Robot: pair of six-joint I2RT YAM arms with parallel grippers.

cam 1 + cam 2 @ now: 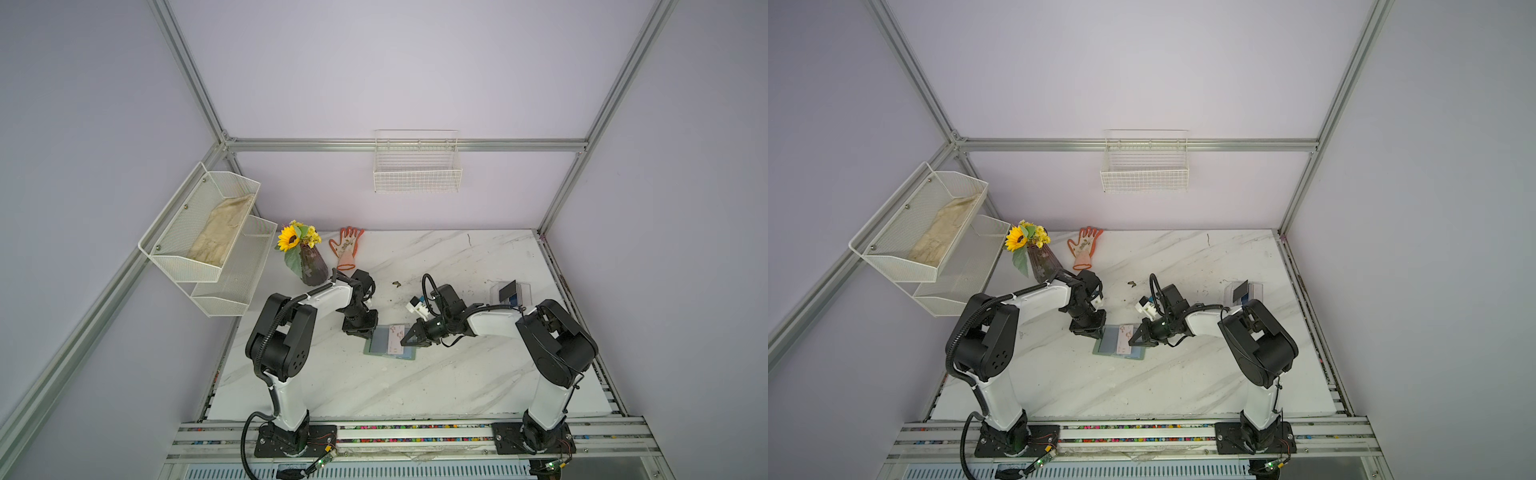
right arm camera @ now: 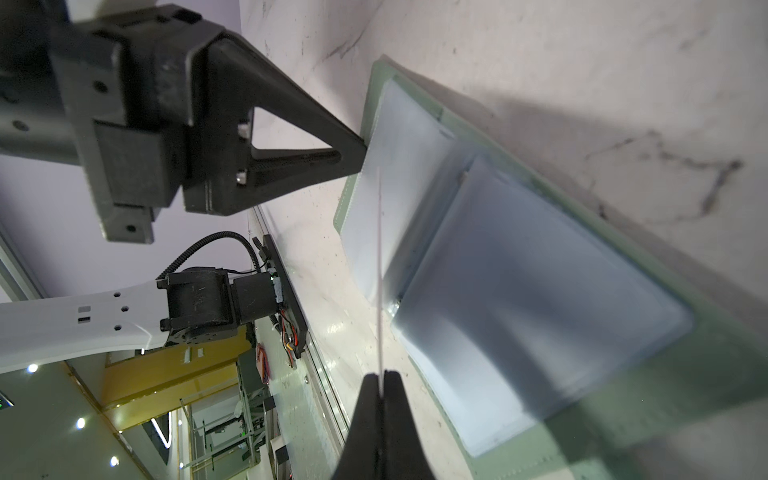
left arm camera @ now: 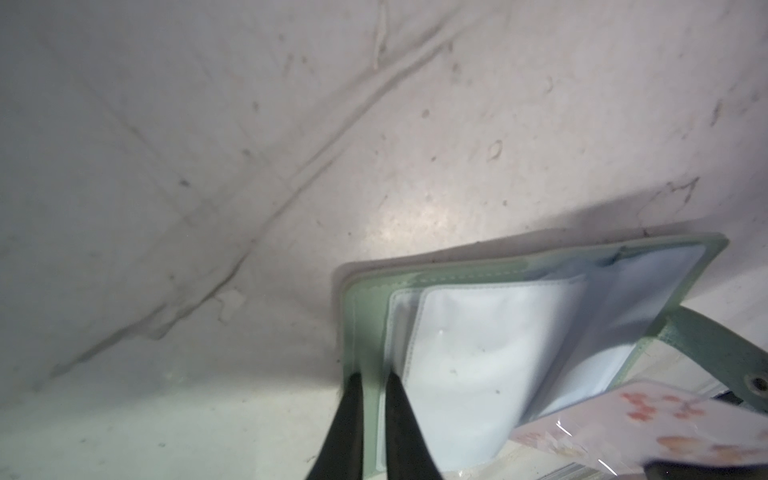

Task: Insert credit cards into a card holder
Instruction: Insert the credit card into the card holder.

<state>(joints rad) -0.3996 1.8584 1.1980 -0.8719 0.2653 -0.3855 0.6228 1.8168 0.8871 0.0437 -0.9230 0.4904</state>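
The sage-green card holder lies open mid-table, its pale bluish sleeves bulging up. My left gripper is shut on the edge of its left cover. My right gripper is shut on a pale pink credit card and holds it over the open sleeves. In the right wrist view the pink card shows edge-on. A black card and a blue card stand in a clear box at the right.
A dark vase with a sunflower and an orange glove sit at the back left. A white mesh shelf hangs on the left wall and a wire basket on the back wall. A small scrap lies behind the grippers.
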